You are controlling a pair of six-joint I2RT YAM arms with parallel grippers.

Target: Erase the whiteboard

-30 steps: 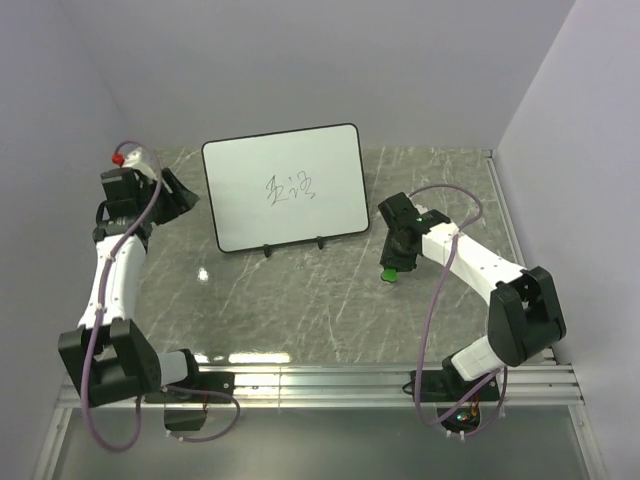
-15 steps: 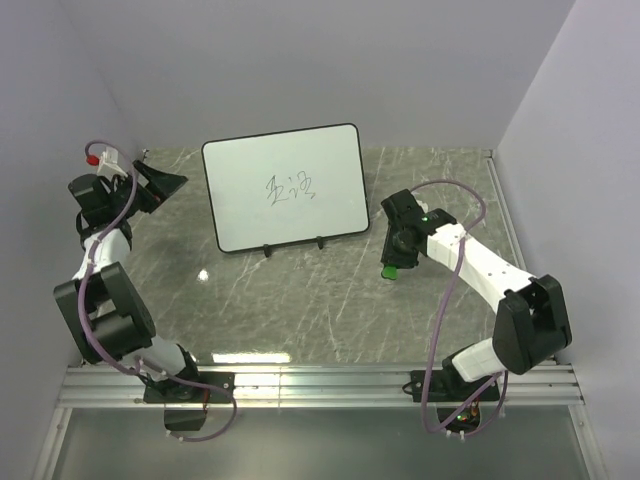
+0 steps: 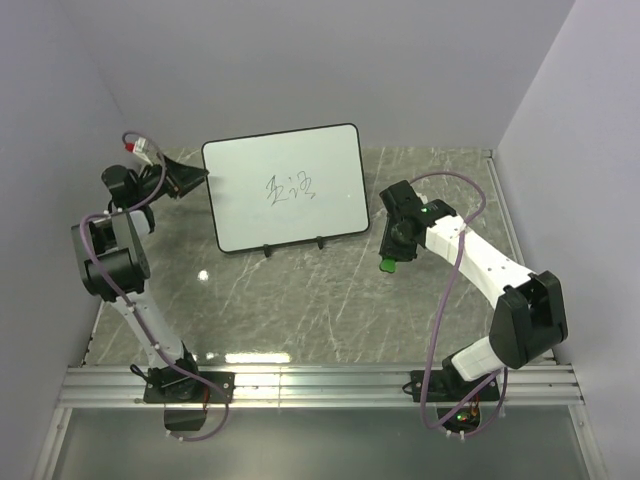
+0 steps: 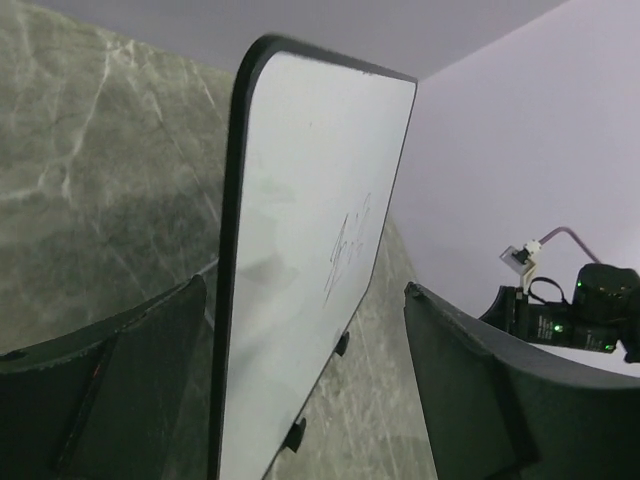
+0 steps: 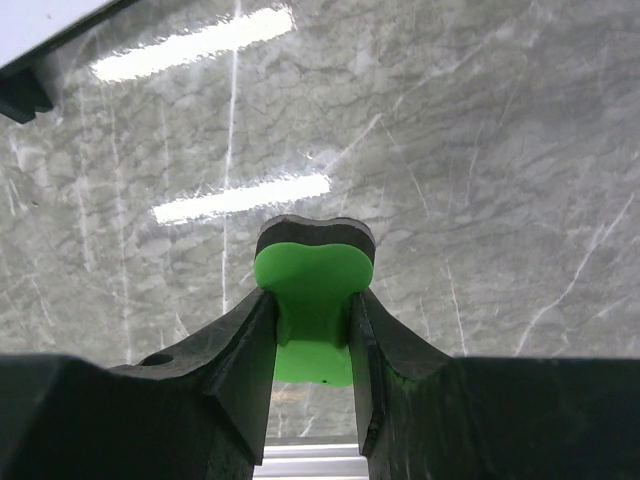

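The whiteboard (image 3: 288,188) stands tilted back on two small black feet at the middle back of the table, with dark scribbles (image 3: 290,186) near its centre. My left gripper (image 3: 196,177) is open, its jaws straddling the board's left edge (image 4: 228,300). The scribbles also show in the left wrist view (image 4: 345,245). My right gripper (image 3: 392,255) is shut on a green eraser (image 5: 313,300) with a black felt pad, held well above the table to the right of the board's lower right corner. The eraser shows as a green spot in the top view (image 3: 386,265).
The grey marble tabletop (image 3: 330,300) is bounded by purple walls on the left, back and right. A metal rail (image 3: 330,385) runs along the near edge by the arm bases. The right arm's cable (image 3: 460,215) loops above its forearm.
My left gripper has swung from the far left wall toward the board and now straddles its left edge. My right gripper with the eraser has shifted slightly up toward the board.
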